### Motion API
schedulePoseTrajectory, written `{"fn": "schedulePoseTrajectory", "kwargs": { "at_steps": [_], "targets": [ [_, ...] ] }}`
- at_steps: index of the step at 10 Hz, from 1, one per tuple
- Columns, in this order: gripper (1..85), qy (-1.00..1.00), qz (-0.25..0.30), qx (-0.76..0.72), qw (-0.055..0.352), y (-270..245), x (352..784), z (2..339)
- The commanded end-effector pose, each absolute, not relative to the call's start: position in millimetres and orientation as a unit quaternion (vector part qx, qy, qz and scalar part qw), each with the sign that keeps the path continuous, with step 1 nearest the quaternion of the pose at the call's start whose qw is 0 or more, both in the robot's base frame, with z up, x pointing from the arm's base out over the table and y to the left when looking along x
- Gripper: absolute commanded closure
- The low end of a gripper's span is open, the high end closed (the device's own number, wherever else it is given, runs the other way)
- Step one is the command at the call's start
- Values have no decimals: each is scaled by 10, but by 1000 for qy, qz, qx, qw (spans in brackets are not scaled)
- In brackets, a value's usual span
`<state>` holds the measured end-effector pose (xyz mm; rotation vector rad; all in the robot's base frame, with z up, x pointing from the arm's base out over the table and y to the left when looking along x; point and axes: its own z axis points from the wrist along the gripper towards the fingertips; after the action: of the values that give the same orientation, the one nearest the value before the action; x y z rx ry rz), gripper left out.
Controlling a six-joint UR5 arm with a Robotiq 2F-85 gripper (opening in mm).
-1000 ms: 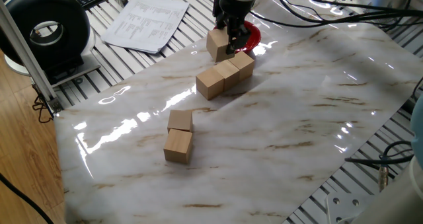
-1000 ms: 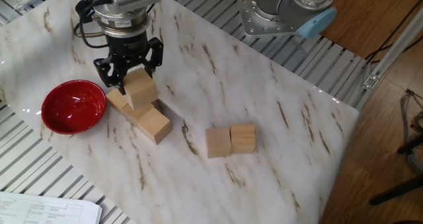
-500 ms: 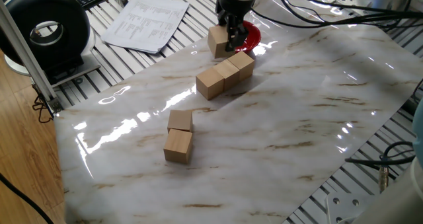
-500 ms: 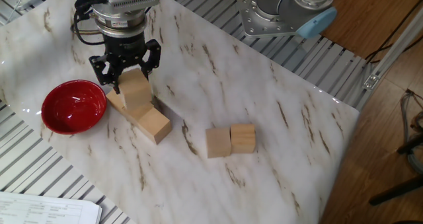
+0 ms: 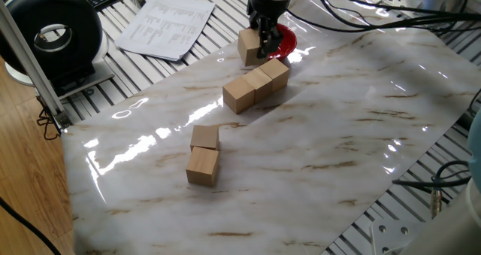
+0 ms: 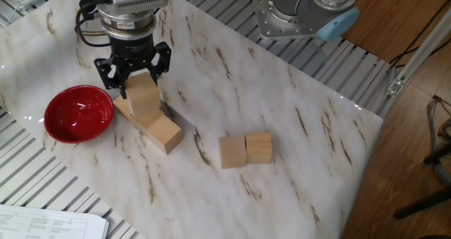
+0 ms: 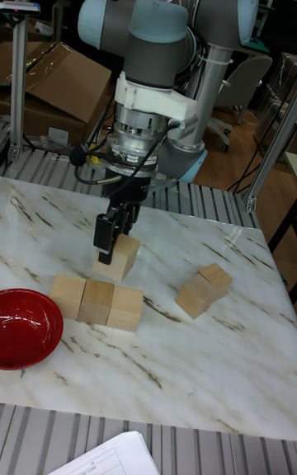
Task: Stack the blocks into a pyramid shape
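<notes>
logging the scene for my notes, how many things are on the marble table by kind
wooden blocks: 6 (row of three, one held in the gripper above it, pair apart)
red bowl: 1
total: 7

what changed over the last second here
The tool, shut on the held block, carried it a little toward the red bowl end of the row of three blocks, and slightly upward in one fixed view. The row, the bowl and the pair of blocks stayed put.
</notes>
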<state>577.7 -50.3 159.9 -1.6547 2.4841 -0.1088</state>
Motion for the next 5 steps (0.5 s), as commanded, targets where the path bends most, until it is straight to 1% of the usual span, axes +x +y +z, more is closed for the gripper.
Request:
{"fn": "schedulePoseTrajectory", "kwargs": {
  "at_steps": [1, 3, 4, 5],
  "targets": [
    [847, 823, -29, -562, 74, -662, 5787, 1625],
    [847, 817, -28, -573, 65, -852, 5797, 1664],
    [847, 813, -24, -578, 69, -958, 5824, 1663],
    [847, 815, 7, -572, 91, -942, 5850, 1630]
  ]
}}
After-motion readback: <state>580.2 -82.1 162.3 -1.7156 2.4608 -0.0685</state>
